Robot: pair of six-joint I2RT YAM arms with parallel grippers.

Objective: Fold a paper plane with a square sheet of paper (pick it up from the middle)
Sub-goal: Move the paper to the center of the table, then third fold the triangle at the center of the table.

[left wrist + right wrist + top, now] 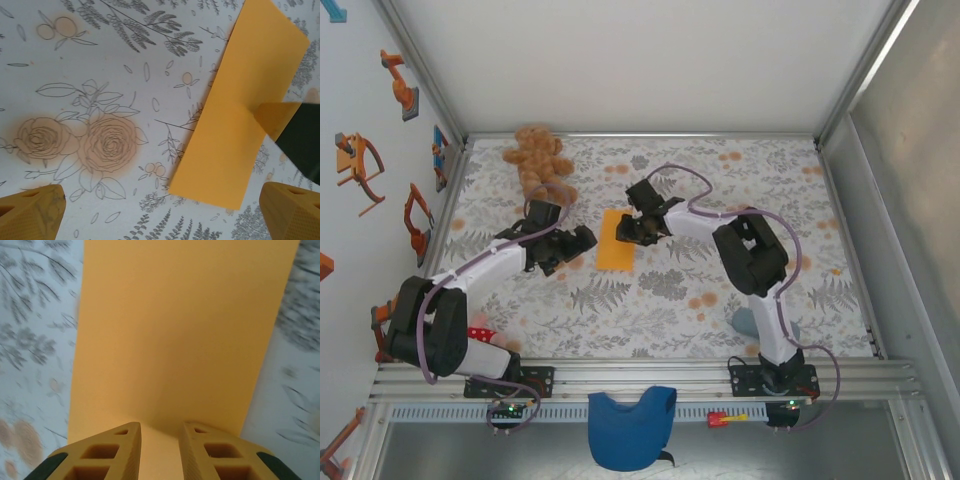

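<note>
About to pinch paper (pixel 613 247) apparently, right pincer (pixel 161 431), teddy (pixel 538 158) beyond

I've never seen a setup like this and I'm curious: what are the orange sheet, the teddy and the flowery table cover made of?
The sheet looks like thin matte paper: it lies flat. The teddy looks like brown plush, with a fuzzy outline. The table cover is smooth, matte and printed, either paper or vinyl; I can't tell which.
</note>
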